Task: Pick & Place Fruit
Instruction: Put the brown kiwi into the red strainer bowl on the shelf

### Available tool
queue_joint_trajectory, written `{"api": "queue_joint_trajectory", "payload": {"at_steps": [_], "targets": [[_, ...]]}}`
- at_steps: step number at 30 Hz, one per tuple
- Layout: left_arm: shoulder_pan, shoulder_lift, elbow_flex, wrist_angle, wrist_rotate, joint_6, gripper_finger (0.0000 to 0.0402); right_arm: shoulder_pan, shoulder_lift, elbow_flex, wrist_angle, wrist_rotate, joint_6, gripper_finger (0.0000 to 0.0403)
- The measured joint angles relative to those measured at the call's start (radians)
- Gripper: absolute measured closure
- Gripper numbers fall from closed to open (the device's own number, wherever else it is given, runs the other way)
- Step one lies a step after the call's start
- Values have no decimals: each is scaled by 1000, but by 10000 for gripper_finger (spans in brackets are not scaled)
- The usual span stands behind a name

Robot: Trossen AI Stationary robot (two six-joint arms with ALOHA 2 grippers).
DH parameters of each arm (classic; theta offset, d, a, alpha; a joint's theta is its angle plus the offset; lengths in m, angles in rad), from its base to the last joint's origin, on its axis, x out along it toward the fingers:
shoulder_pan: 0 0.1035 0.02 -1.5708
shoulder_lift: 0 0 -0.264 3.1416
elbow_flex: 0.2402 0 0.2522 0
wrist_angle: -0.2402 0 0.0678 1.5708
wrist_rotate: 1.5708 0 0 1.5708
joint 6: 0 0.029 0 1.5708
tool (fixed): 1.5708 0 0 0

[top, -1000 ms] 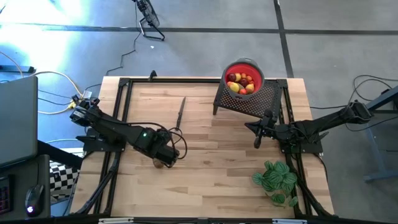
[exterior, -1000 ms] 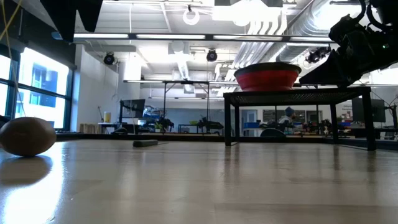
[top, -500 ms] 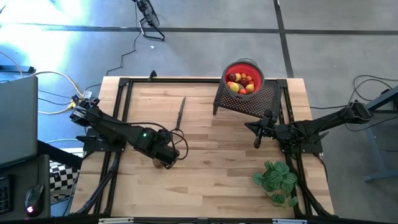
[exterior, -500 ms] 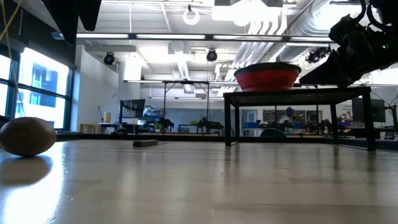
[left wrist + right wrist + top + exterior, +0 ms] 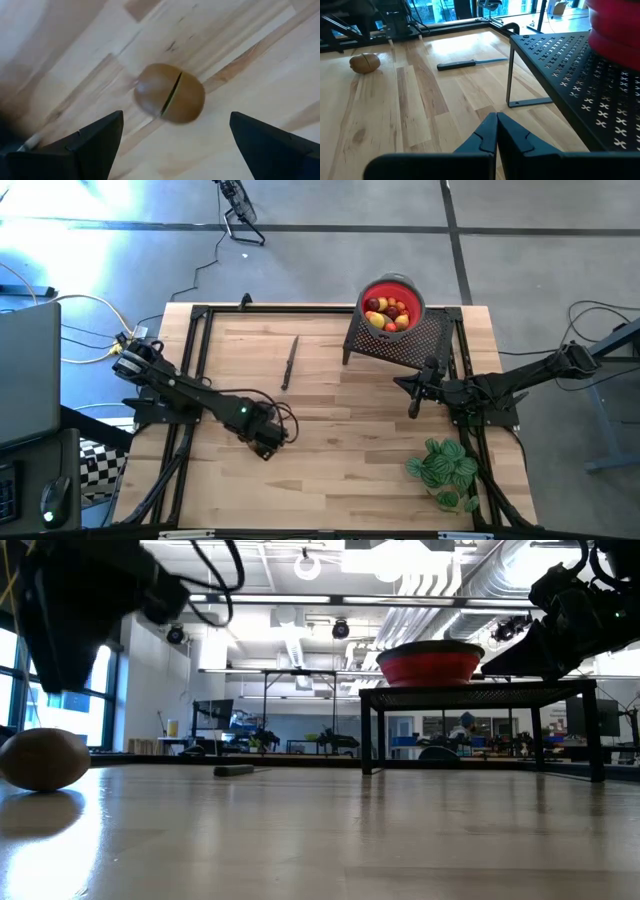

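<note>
Small brown rounded fruit with a slit (image 5: 169,93) lying free on bare pale wooden tabletop (image 5: 330,470); left gripper (image 5: 172,142) spread wide above, touching nothing. Right gripper (image 5: 496,131) pinched shut, empty, beside the black perforated metal stand (image 5: 400,340).

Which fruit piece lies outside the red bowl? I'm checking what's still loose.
The brown fruit with a slit across it, alone on the bare table beneath the open left gripper; the others sit in the red bowl.

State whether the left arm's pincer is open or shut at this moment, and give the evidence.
Open. In the left wrist view the left pincer has its two fingers spread wide apart above the brown fruit, which lies untouched on the table.
</note>
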Motion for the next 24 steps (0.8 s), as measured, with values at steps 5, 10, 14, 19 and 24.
{"api": "queue_joint_trajectory", "payload": {"at_steps": [5,10,14,19,24], "targets": [[0,0,-96,119,25,7,43,0,0,0,0,0,0,400],[0,0,-143,119,40,-13,43,0,0,0,0,0,0,400],[0,0,-156,144,40,-11,43,0,0,0,0,0,3,400],[0,0,-184,203,40,18,43,0,0,0,0,0,3,400],[0,0,-227,241,39,10,43,0,0,0,0,0,3,400]]}}
